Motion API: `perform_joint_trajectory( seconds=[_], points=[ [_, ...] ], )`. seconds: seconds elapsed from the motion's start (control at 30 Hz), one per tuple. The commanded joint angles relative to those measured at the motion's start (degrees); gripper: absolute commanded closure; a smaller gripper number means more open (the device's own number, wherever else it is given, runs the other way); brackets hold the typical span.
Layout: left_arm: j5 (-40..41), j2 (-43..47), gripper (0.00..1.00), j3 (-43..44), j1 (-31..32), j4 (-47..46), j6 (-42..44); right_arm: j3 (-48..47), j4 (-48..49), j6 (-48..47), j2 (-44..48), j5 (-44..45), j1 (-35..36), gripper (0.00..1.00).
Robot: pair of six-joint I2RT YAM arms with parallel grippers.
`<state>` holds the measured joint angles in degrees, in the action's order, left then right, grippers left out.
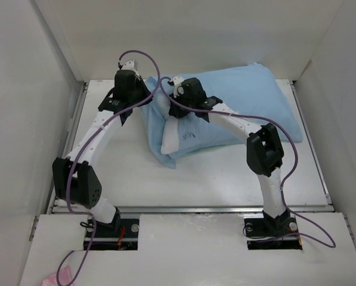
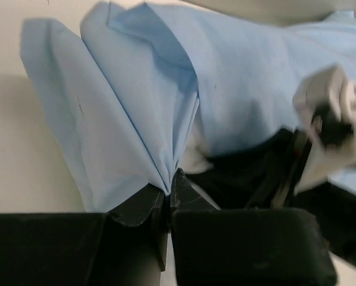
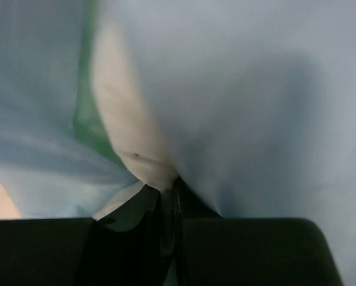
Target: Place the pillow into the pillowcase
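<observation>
The light-blue pillowcase (image 1: 249, 98) lies at the back of the table, plump with the pillow inside. The white pillow's end (image 1: 173, 136) sticks out of its open left end. My left gripper (image 1: 146, 99) is shut on a gathered fold of the pillowcase's open edge (image 2: 136, 119); in the left wrist view my left gripper (image 2: 169, 190) pinches the blue cloth, with a bit of white pillow (image 2: 195, 159) beside it. My right gripper (image 1: 173, 96) is at the same opening. In the right wrist view my right gripper (image 3: 169, 189) is shut on white pillow fabric (image 3: 133, 131), with the blue pillowcase (image 3: 261, 107) draped around it.
White enclosure walls (image 1: 34, 89) stand on the left, back and right of the white table (image 1: 225, 179). Purple cables (image 1: 148, 59) loop over both arms. The right arm's elbow (image 1: 264, 149) stands over the pillowcase's near edge. The right wrist's body (image 2: 330, 125) shows in the left wrist view.
</observation>
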<state>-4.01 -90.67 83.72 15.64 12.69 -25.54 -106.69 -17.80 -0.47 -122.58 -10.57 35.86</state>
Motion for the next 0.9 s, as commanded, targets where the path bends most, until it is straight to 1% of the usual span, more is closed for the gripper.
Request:
perform_joint_trajectory(
  seconds=[0.0, 0.03, 0.07, 0.1, 0.13, 0.17, 0.2, 0.23, 0.27, 0.3, 0.33, 0.37, 0.4, 0.43, 0.47, 0.53, 0.6, 0.67, 0.73, 0.8, 0.87],
  points=[
    [3.6, 11.1, 1.00, -4.8, 0.0, -5.3, 0.8, -2.5, 5.3, 18.4, -2.0, 9.0, -6.1, 1.00],
    [4.7, 12.0, 1.00, -6.3, 0.0, -4.8, 0.8, -3.0, 6.0, 18.5, -2.0, 7.2, -6.1, 1.00],
    [5.8, 13.6, 1.00, -8.9, 0.0, -4.8, 0.2, -4.2, 6.0, 18.5, -1.3, 5.2, -6.7, 0.81],
    [7.3, 13.6, 1.00, -9.9, 0.0, -4.3, 0.2, -4.2, 5.5, 17.3, 0.1, 2.7, -6.7, 0.69],
    [10.3, 14.2, 1.00, -9.9, 0.0, -3.6, 0.2, -4.2, 5.5, 11.7, 1.4, 0.0, -6.7, 0.59],
    [11.3, 14.2, 1.00, -10.4, 0.0, -3.6, 0.2, -2.7, 5.0, 8.3, 3.1, -4.5, -6.7, 0.48],
    [11.8, 13.3, 1.00, -9.9, 0.0, -3.0, -0.3, 1.0, 4.4, 4.1, 5.2, -6.6, -6.2, 0.43],
    [11.8, 13.3, 1.00, -9.9, 0.0, -3.0, -0.3, 3.2, 3.2, -2.9, 10.1, -7.4, -5.6, 0.35],
    [12.4, 12.3, 1.00, -9.4, 0.0, -3.8, -0.3, 5.5, 2.2, -7.0, 12.8, -8.1, -4.9, 0.29],
    [12.4, 11.1, 1.00, -8.6, 0.0, -3.8, -0.3, 9.6, 0.8, -10.6, 15.3, -7.3, -2.8, 0.08],
    [12.4, 10.3, 1.00, -8.6, 0.0, -3.8, -0.3, 11.5, -2.1, -13.6, 19.9, -5.6, -1.5, 0.06],
    [12.9, 9.6, 1.00, -7.7, 0.0, -3.8, -0.3, 13.2, -3.5, -18.4, 21.8, -3.5, 0.0, 0.06],
    [12.9, 9.0, 1.00, -7.7, 0.0, -3.8, -0.3, 14.7, -4.8, -19.6, 23.3, 1.0, 2.9, 0.05],
    [12.9, 8.5, 1.00, -7.2, 0.0, -3.8, -0.3, 17.0, -6.1, -19.6, 24.5, 3.3, 4.1, 0.05],
    [12.9, 7.9, 1.00, -7.2, 0.0, -3.8, -0.3, 17.9, -8.9, -19.6, 26.2, 4.6, 5.1, 0.05],
    [12.9, 7.9, 1.00, -7.2, 0.0, -4.4, -0.3, 20.2, -12.4, -19.6, 26.7, 6.3, 6.9, 0.05],
    [12.9, 7.4, 1.00, -7.2, 0.0, -4.4, 0.2, 21.5, -16.6, -19.0, 28.3, 5.7, 7.7, 0.05],
    [12.9, 7.4, 1.00, -7.2, 0.0, -4.4, 0.2, 23.8, -17.3, -19.0, 29.0, 3.5, 9.3, 0.05],
    [12.4, 6.8, 1.00, -6.6, 0.0, -4.4, 0.2, 23.8, -17.3, -19.0, 29.0, 2.7, 11.2, 0.05],
    [12.4, 6.8, 1.00, -6.6, 0.0, -3.9, 0.2, 23.0, -17.8, -19.8, 26.2, -2.0, 13.5, 0.05],
    [12.4, 6.8, 1.00, -6.6, 0.0, -3.9, 0.2, 22.4, -15.9, -19.8, 24.2, -3.8, 14.1, 0.05]
  ],
)
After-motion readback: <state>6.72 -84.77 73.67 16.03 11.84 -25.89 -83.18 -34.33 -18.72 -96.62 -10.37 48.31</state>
